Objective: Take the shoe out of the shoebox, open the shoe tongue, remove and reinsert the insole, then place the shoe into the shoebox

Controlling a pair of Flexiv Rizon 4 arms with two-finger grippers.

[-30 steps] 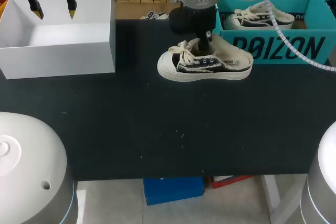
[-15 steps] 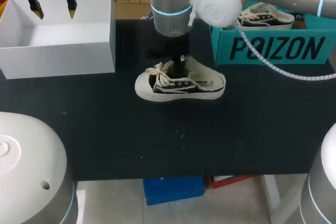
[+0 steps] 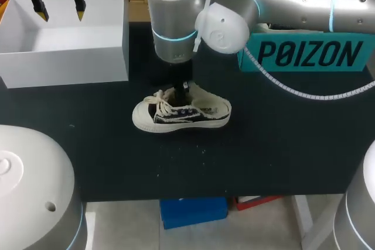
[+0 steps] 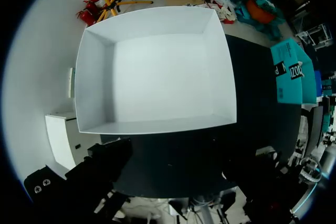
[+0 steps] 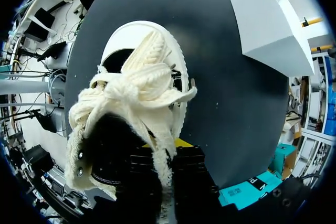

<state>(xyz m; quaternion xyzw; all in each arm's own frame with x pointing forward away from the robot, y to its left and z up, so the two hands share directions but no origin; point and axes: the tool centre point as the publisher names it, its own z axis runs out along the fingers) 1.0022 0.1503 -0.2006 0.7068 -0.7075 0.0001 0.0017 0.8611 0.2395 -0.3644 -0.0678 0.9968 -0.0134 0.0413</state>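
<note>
The shoe (image 3: pixel 181 115) is out of the shoebox (image 3: pixel 304 57), well apart from it, lying upright on its sole on the table (image 3: pixel 263 144) or just over it; I cannot tell whether the sole touches. Its heel end faces the shoebox and its toe cap (image 5: pixel 137 34) faces away.

I judge it light, a small canvas sneaker. The upper is soft and will fold under a pinch, while the rubber sole and toe cap are stiff. The laces (image 5: pixel 136 93) are loose and floppy and could snag a finger. The firm place to take hold is the rim of the opening, just behind the laces, where the canvas is doubled. A grip on the tongue alone would let the shoe swing.

My right gripper (image 3: pixel 185 90) comes straight down on that spot, on the side of the opening farther from me. It looks closed narrowly on the rim. One yellow tip shows against the outside of the shoe in the wrist view, and the other is hidden under the laces.

My left gripper (image 3: pixel 59 9) is farthest from the shoebox, beyond the shoe, over the white box (image 3: pixel 64 62). Its fingers are spread wide and hold nothing.
</note>
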